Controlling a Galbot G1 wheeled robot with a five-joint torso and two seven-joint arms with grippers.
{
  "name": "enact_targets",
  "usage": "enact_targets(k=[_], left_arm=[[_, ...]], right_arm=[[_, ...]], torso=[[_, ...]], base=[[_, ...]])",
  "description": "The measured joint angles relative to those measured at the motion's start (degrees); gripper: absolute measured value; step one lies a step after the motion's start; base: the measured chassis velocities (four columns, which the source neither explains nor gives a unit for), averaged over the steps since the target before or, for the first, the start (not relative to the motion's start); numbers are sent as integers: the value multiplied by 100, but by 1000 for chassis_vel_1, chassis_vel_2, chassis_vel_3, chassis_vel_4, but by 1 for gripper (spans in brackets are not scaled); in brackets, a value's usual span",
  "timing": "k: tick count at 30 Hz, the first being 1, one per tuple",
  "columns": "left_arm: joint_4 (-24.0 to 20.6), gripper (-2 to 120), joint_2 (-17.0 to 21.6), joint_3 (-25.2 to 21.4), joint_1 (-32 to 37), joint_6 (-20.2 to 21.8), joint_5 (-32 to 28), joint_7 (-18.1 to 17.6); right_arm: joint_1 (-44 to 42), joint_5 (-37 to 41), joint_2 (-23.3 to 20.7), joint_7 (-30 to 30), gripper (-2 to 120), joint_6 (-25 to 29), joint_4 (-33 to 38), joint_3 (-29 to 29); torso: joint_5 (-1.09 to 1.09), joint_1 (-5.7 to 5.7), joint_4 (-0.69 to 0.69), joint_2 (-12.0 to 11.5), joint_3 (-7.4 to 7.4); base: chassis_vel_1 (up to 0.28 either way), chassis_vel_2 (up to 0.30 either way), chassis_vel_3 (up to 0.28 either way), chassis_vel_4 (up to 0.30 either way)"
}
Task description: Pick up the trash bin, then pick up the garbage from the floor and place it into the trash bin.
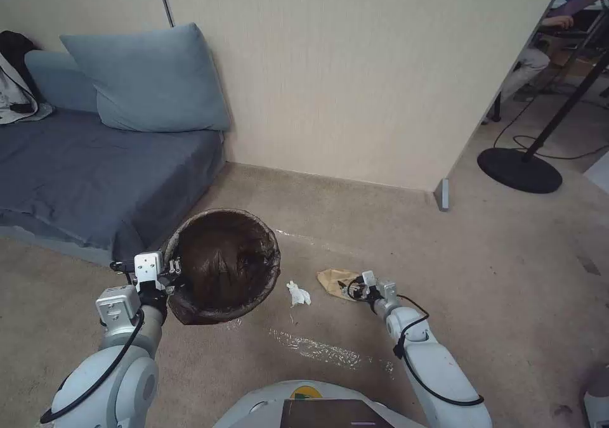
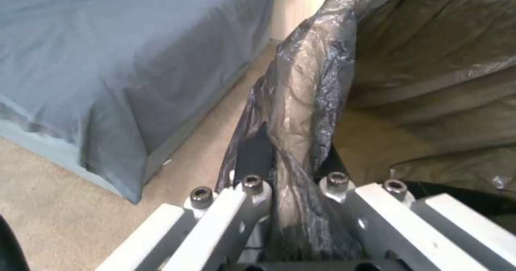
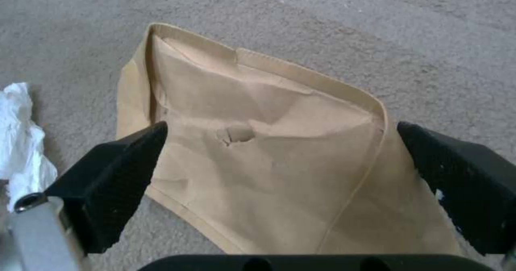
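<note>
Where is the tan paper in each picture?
Head view: the tan paper lies on the carpet in front of the right claw, to the right of the white scrap.
Left wrist view: not in it; the left claw grips the bin rim there.
Right wrist view: the paper sits between the open claw's fingers.
Shared landmark: the white scrap lies beside the paper.

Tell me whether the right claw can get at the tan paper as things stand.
Probably yes: the right claw is open, its fingers either side of the tan paper on bare carpet, nothing between. The white scrap lies aside.
</note>
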Motion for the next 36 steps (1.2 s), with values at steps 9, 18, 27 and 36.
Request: enact_targets(k=[9,18,27,36], left_arm=[[2,4,-12,-6,39,-5,-11,6],[2,4,-8,-21,41,-12,-25,13],[2,4,-4,-24,29,-27,-30,27],[2,4,13,-10,-45,-27,-33,30]], right_arm=[[90,-55,18,4,100,13,-140,-57],[214,-185,28,5,100,28,-334,-127],[242,-246,32,8,100,49,-435,-134],[257,-263,0,-27,100,112,-537,-102]], torso=[[0,0,0,0,0],[0,0,0,0,0],[0,0,0,0,0],[0,0,0,0,0]], base=[[0,0,0,0],[0,0,0,0],[0,0,0,0],[0,0,0,0]])
